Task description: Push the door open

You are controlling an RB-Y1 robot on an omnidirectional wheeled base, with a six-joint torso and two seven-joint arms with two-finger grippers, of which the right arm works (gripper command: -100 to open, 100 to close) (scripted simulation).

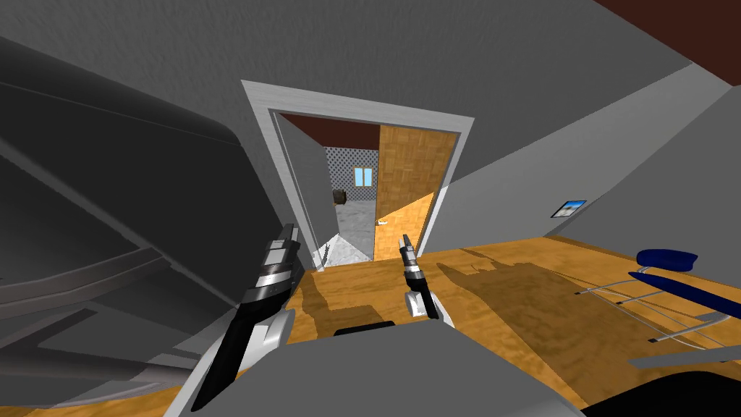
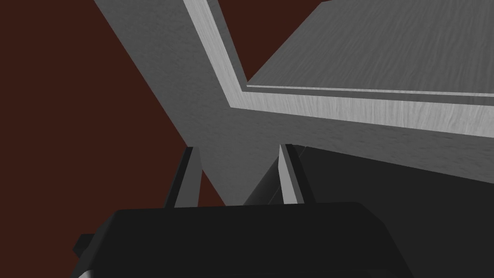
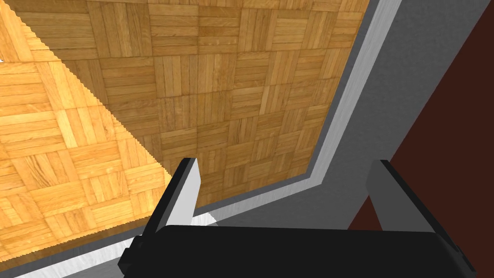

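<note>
**Head view: door ajar at centre, both arms aimed at the doorway**

The grey wall (image 1: 181,87) spans the upper part of the frame, and the wooden floor (image 1: 506,289) runs from lower centre out to the right. At centre sits the pale door frame (image 1: 354,105). Inside it the door (image 1: 409,170), a parquet-patterned panel, fills the right half of the opening. It stands ajar, and the gap on its left shows a room beyond.

The left end effector (image 1: 291,233), left of centre, points toward the frame's left side. In the left wrist view its fingers are parted narrowly around nothing, so this arm is likely just kept aside.

The right end effector (image 1: 405,241) hovers in front of the door's lower part, fingers spread wide and empty, probably because a push needs no grasp. The right wrist view puts the panel straight ahead of it, which suits pressing on its face.

A small pale handle (image 1: 381,221) marks the door's free edge.
</note>
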